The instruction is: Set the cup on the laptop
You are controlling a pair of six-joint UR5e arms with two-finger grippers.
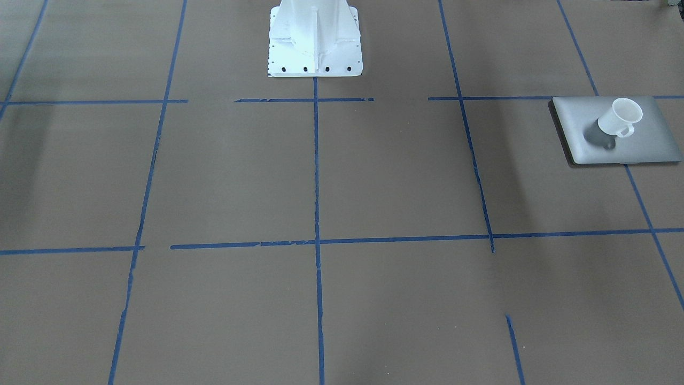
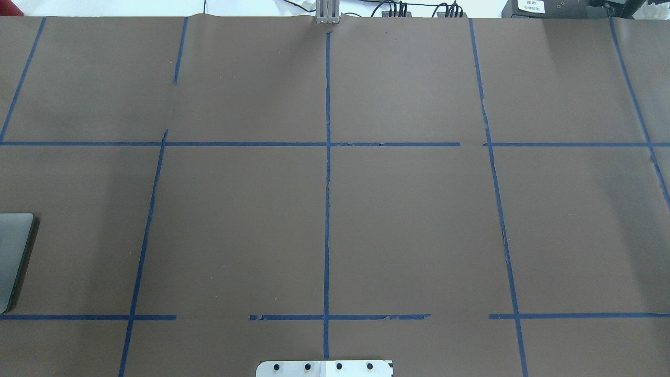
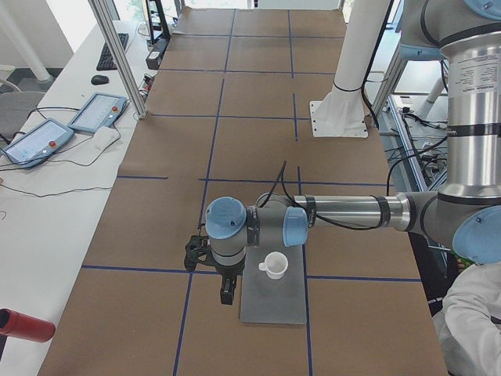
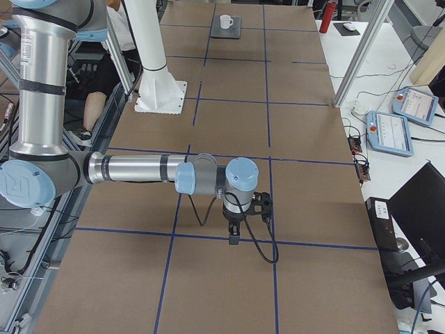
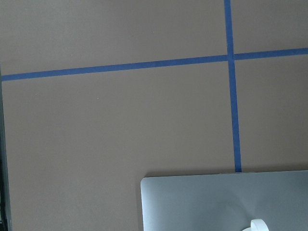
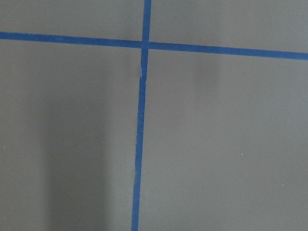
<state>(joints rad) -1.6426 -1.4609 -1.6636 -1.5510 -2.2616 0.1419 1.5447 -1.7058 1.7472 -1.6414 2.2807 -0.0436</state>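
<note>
Jaws on both arms show only in the two side views, so I cannot tell whether either pair is open or closed. The left jaws point down over the table (image 1: 342, 182), just beside the laptop (image 3: 274, 305) on its far side from the robot, near the cup (image 3: 275, 266) but apart from it. The left arm (image 3: 352, 210) reaches out level from the robot above the laptop's end.

The cup (image 1: 620, 117) stands upright on the closed laptop (image 1: 646, 144), around the middle of the lid, with its handle turned away from the robot. The laptop lies flat at the table's left end; in the overhead view only a strip of it (image 2: 13, 251) shows at the left edge. From the left wrist, a laptop corner (image 5: 202, 202) and a sliver of the cup's rim (image 5: 257, 225) show at the bottom.

The right jaws hang pointing down over a blue tape line (image 4: 208, 237) at the table's right end, well apart from the cup (image 4: 225, 21) and laptop (image 4: 236, 32).
</note>
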